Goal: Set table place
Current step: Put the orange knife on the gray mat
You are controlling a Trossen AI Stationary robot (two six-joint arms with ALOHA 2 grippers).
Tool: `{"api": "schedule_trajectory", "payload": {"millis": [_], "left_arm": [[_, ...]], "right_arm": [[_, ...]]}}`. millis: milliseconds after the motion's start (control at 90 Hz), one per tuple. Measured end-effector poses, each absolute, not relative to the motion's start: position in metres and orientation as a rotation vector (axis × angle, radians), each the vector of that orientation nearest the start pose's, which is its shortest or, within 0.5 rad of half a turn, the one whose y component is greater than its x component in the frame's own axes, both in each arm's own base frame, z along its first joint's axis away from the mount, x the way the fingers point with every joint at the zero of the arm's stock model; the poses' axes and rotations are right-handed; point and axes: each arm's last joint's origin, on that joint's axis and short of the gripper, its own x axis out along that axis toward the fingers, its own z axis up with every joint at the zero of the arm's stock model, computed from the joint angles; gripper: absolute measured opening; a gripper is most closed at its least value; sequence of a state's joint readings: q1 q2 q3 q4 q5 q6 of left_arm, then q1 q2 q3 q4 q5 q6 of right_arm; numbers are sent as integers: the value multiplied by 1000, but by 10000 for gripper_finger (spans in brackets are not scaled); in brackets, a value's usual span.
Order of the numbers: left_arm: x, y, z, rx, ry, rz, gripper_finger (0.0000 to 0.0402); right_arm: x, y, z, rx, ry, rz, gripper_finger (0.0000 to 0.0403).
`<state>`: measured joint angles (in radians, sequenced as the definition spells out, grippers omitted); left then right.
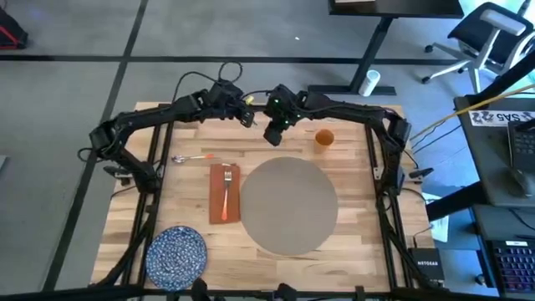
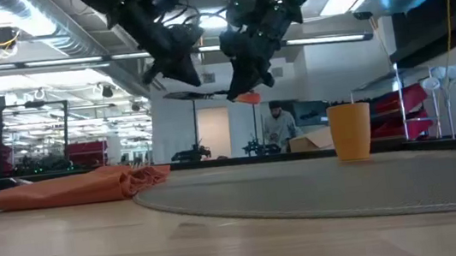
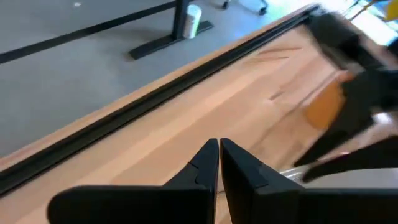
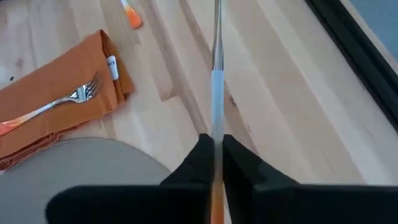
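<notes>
My right gripper (image 1: 274, 134) hangs above the table (image 1: 351, 242) just beyond the far edge of the round grey-beige place (image 1: 288, 205), shut on a knife (image 4: 216, 81) that has a silver blade and an orange handle. My left gripper (image 1: 248, 119) is beside it, toward the far edge. In the left wrist view the left gripper (image 3: 219, 149) is shut with nothing between its fingers. Left of the place lies a rust-red napkin (image 1: 224, 194), and a fork (image 4: 68, 99) lies on top of it. My right gripper pinches the knife between its two fingers where the orange handle (image 4: 214, 193) meets the blade. The knife lies across the fingers, with the blade (image 4: 216, 81) running out to one side and the handle to the other. The fingers slant down toward the table's left. The knife is lifted clear of the table.
An orange cup (image 1: 324, 138) stands right of my right gripper, near the far edge. A spoon (image 1: 191, 157) lies beyond the napkin. At the near left corner sits a blue speckled plate (image 1: 177, 255). Black frame rails (image 1: 380, 192) edge the table. A person (image 2: 278, 127) stands in the room behind.
</notes>
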<state>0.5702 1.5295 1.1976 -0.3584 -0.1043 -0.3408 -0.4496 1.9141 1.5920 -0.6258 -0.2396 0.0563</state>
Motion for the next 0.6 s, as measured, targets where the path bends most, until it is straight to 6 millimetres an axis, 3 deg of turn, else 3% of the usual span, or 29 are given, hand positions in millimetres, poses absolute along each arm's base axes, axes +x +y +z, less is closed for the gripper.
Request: {"api": "schedule_trajectory", "payload": {"millis": [600], "left_arm": [[277,196,289,-508,486,727,0]], "right_arm": [[373,-180,251,389,913,-221,0]]}}
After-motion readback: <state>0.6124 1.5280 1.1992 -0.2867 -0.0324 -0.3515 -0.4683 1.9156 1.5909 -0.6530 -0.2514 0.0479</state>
